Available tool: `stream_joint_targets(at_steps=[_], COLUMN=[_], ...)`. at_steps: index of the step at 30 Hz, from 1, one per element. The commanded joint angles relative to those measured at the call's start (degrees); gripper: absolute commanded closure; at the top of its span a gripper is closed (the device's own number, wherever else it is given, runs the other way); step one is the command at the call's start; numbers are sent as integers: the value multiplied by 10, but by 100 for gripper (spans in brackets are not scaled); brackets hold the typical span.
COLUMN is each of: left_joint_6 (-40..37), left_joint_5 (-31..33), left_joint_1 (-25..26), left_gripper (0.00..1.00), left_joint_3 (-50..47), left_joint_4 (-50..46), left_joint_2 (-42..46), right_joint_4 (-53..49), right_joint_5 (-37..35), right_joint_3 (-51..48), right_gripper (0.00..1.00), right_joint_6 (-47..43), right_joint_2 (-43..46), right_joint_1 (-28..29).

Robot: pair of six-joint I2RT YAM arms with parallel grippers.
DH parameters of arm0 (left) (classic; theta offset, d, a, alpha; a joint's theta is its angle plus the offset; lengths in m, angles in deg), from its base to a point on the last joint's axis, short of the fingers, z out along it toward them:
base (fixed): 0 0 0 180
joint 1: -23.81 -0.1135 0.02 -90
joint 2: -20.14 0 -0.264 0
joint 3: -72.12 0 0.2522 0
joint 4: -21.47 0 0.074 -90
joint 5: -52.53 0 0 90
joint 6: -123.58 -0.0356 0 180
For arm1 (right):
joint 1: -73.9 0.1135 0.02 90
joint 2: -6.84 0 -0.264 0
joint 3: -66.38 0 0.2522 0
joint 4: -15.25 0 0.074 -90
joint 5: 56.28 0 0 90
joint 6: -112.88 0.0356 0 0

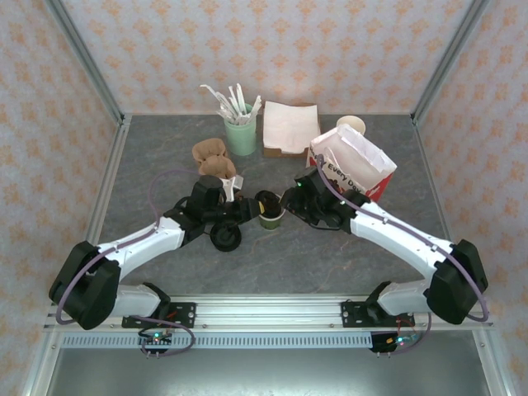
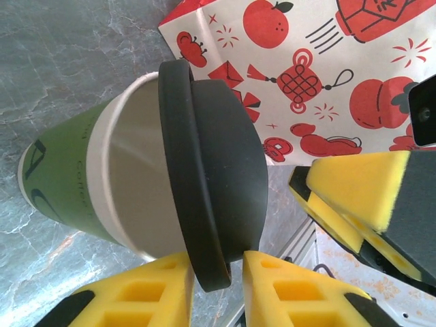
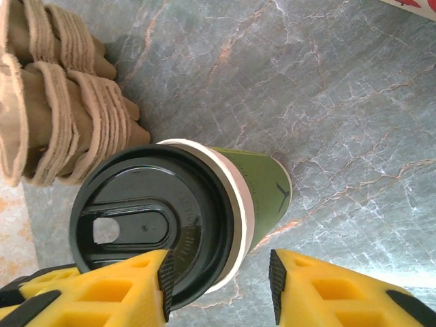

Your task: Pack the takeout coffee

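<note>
Takeout coffee (image 1: pixel 271 216) stands upright at mid-table, between my two pincers, not yet in the bag. My left pincer (image 2: pixel 216 289) is partly open around the rim of the black lid (image 2: pixel 218 184), which sits askew. One side rests on the cup mouth and the other is lifted, leaving the pale interior exposed. I judge the left pincer is at the rim so that the lid can be levelled and pressed home. My right pincer (image 3: pixel 218 279) is spread and straddles the green cup wall, with a clear gap on one side. On the other side its pad (image 3: pixel 116 293) overlaps the lid edge, and I cannot tell whether it touches. That stance looks intended to steady the cup against tipping. Brown cardboard sleeves (image 3: pixel 54 116) lie just beside the cup. A spare flat lid (image 1: pixel 224 238) lies on the table (image 1: pixel 330 256) near my left arm. The red-and-white paper bag (image 1: pixel 359 161) stands open near my right arm, placed to receive the cup once it is sealed.
</note>
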Motion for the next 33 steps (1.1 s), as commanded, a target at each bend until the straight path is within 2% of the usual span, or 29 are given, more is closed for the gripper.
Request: stream_joint_targets(at_steps=[1,8,14,21,33], left_joint_6=[-10,-24,-43,-91,-132], left_joint_5=[-5,1,-6,12,33], left_joint_1=[-7,-8,-8,-8,-7], left_gripper=[74,64,60,49,47], left_joint_3=[-1,0,9,34,69], left_joint_4=[1,-18,-34,-103,-150], left_joint_2=[-6,5,-5,-2,-13], right_joint_4=[13,10,10,13,17], right_joint_5=[-17,-23,-26,-27,-25], right_joint_3=[23,40,42,40,40], right_gripper=[57,57,56,54,54], right_joint_6=[-2,-11,-14,-14,-17], right_joint_2=[-17,-39,-46,-51,-56], right_joint_1=[-2,-2,-3,-3,-3])
